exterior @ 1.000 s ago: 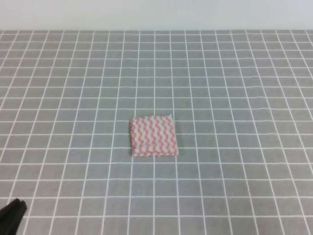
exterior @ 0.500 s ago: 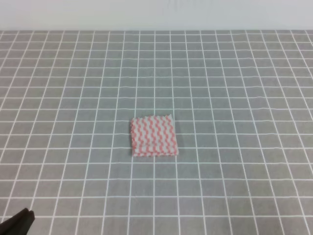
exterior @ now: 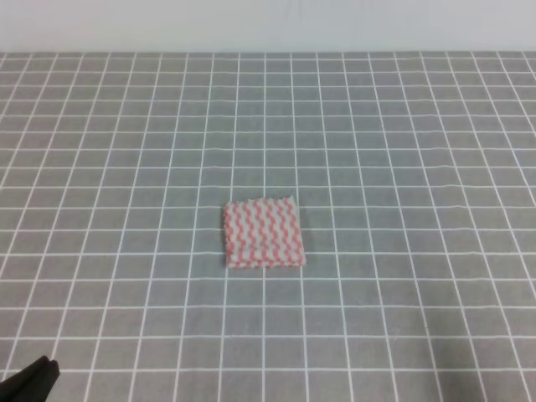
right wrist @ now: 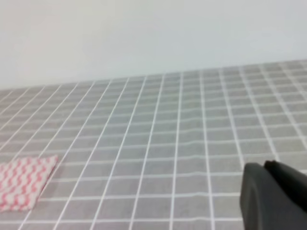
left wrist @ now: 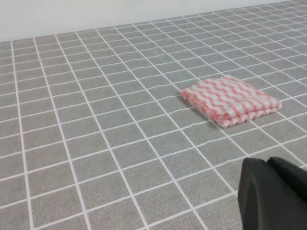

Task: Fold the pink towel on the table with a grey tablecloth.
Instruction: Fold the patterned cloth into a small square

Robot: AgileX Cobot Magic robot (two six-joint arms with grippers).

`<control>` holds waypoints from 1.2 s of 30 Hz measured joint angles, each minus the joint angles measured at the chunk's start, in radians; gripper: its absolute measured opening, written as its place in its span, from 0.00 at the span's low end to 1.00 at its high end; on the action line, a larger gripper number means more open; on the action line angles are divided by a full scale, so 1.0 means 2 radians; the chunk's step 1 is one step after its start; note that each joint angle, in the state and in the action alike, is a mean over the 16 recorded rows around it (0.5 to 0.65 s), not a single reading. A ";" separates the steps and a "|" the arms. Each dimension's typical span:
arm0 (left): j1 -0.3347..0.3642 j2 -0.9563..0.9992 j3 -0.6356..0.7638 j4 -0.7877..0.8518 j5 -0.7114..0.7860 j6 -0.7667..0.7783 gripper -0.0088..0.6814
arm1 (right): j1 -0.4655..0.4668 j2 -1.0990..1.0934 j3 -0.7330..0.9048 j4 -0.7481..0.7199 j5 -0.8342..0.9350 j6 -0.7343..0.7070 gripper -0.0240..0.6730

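One small pink-and-white wavy-striped towel (exterior: pixel 263 234) lies folded into a compact, nearly square pad near the middle of my bench, the wide flat surface under a grey cloth printed with a white square grid (exterior: pixel 402 151). From the left wrist view I can see the towel (left wrist: pixel 230 100) stacked in layers, its doubled edges showing along the near side, and it rests flat on the cloth with nothing touching it. From the right wrist view only part of the towel (right wrist: pixel 24 182) shows, cut off by the left edge of the picture. My left end effector (left wrist: pixel 274 194) is a dark, blurred mass in the lower right corner of its own camera, well apart from the towel; only its upper part is in frame, the base is cut off, and I cannot tell whether its fingers are apart or together. In the high view a small black wedge at the bottom left corner (exterior: pixel 29 378) is all I get of that arm. My right end effector (right wrist: pixel 273 196) is likewise a dark shape cropped by the lower right corner of its wrist view, far from the towel, and I cannot tell its state either. It does not appear in the high view. A pale plain wall (exterior: pixel 268 23) runs behind the far edge of the bench.
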 joint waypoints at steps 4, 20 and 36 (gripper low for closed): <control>0.000 -0.001 0.000 0.000 0.000 0.000 0.01 | -0.037 -0.026 0.000 -0.002 0.023 0.000 0.01; 0.000 -0.003 0.000 0.000 -0.001 0.000 0.01 | -0.056 -0.049 0.015 -0.028 0.049 0.016 0.01; 0.000 -0.001 0.000 0.000 0.003 0.000 0.01 | -0.054 -0.047 0.022 -0.073 0.078 0.053 0.01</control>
